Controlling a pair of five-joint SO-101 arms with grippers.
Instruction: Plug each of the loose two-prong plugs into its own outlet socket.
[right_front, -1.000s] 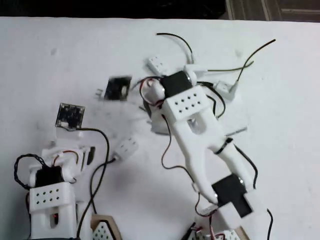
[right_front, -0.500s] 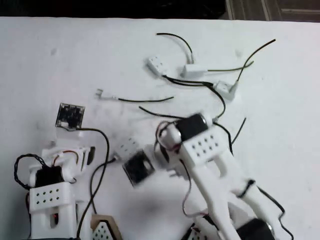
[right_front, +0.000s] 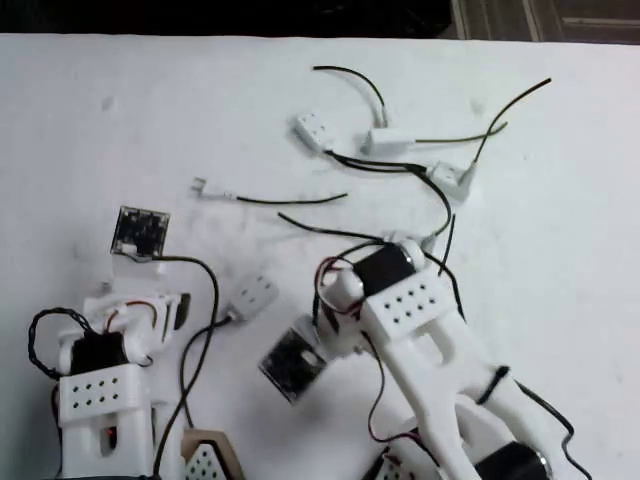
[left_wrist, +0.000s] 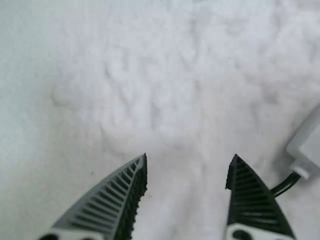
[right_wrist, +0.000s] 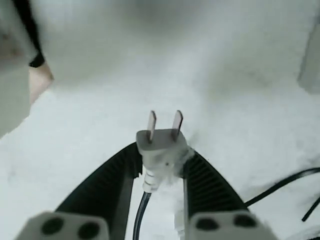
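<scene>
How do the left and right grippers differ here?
The right gripper is shut on a two-prong plug; the left gripper is open and empty. The right gripper is out toward mid-table; the left gripper sits by the near edge. Both hang over the white table.

We see a white table spreading across nearly the whole high view, matte and faintly mottled. In the left wrist view its surface looks slightly uneven. Beyond the table's far edge runs a dark band, almost black. At the far right corner sits a grey-brown panelled surface, perhaps flooring or a cabinet front. The light is even, and shadows on the white fall soft and pale.
</scene>
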